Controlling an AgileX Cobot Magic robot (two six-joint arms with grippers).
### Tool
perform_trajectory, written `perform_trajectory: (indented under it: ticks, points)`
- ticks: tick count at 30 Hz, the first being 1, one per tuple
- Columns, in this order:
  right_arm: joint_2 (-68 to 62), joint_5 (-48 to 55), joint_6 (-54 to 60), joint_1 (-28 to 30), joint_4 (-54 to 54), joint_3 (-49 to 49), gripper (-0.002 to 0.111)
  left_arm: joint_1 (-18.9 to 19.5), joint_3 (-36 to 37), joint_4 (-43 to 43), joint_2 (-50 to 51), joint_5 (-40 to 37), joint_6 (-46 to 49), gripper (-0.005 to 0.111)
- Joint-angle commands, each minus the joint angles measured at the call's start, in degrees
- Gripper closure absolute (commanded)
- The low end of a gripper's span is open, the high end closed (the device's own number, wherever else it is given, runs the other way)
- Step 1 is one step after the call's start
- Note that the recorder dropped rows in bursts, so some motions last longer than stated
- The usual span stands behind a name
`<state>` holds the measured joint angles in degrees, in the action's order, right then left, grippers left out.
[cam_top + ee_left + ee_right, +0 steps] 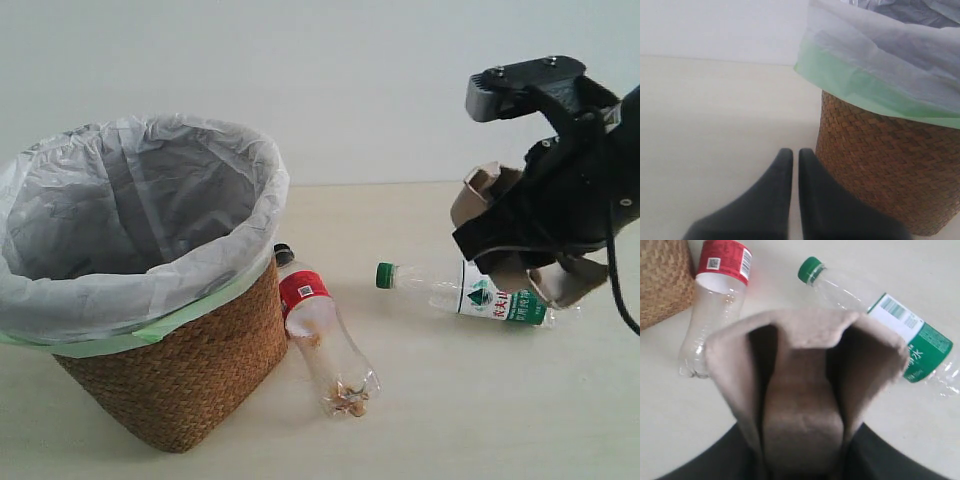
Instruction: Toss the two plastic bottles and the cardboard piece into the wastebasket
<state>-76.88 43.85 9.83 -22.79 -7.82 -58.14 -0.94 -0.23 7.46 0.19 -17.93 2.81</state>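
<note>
The small grey-brown moulded pulp cardboard piece (482, 196) is clamped in the right hand (528, 240), raised off the pale desk (480, 420). The large round brown wicker wastebasket (180, 380) with its white plastic liner lies well off toward the left arm's side of that hand, beyond the clear green-capped plastic bottle (470, 296) below the hand and the clear red-labelled bottle (316, 330) just beside the basket wall. The left hand (795, 162), fingers together on nothing, is held low beside the basket; only the right wrist view shows the piece's long axis running straight out from the hand, and the exterior and left wrist views show the basket's open mouth.
</note>
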Motion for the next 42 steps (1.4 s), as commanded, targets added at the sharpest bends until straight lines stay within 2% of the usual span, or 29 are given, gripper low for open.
perform_trajectory:
  ticks: [1,8,16,20,23,24,26,28,30,33,36,42]
  points:
    - [4.4,-2.2,0.5,3.7,1.2,4.5,0.106,0.0,0.2,-0.2,-0.2,0.2,-0.3,0.103]
    - [10.6,-4.0,-0.2,9.5,0.7,11.2,0.106,0.0,0.2,-0.2,-0.2,0.2,-0.3,0.103]
    - [10.2,-3.4,-8.1,17.6,4.7,11.5,0.106,0.0,0.2,-0.2,-0.2,0.2,-0.3,0.103]
    - [7.3,-7.2,-9.1,18.4,5.4,11.5,0.106,0.0,0.2,-0.2,-0.2,0.2,-0.3,0.103]
    - [3.5,-12.0,-8.1,15.2,1.4,10.3,0.104,0.0,0.2,-0.2,-0.2,0.2,-0.3,0.103]
    - [2.0,-12.8,-7.0,13.0,-1.4,8.7,0.100,0.0,0.2,-0.2,-0.2,0.2,-0.3,0.103]
    - [-1.0,-12.2,-4.7,6.9,-8.9,3.5,0.083,0.0,0.2,-0.2,-0.2,0.2,-0.3,0.103]
    - [-4.3,-10.4,-2.3,0.1,-19.7,-5.1,0.057,0.0,0.2,-0.2,-0.2,0.2,-0.3,0.103]
    - [-6.7,-9.2,-2.0,-5.5,-28.6,-14.1,0.041,0.0,0.2,-0.2,-0.2,0.2,-0.3,0.103]
    - [-9.4,-6.3,-0.4,-12.0,-29.8,-30.2,0.041,0.0,0.2,-0.2,-0.2,0.2,-0.3,0.103]
    - [-10.8,-2.2,-3.5,-12.8,-25.8,-37.8,0.041,0.0,0.2,-0.2,-0.2,0.2,-0.3,0.103]
    - [-10.8,6.7,-12.8,-11.4,-6.1,-38.4,0.041,0.0,0.2,-0.2,-0.2,0.2,-0.3,0.103]
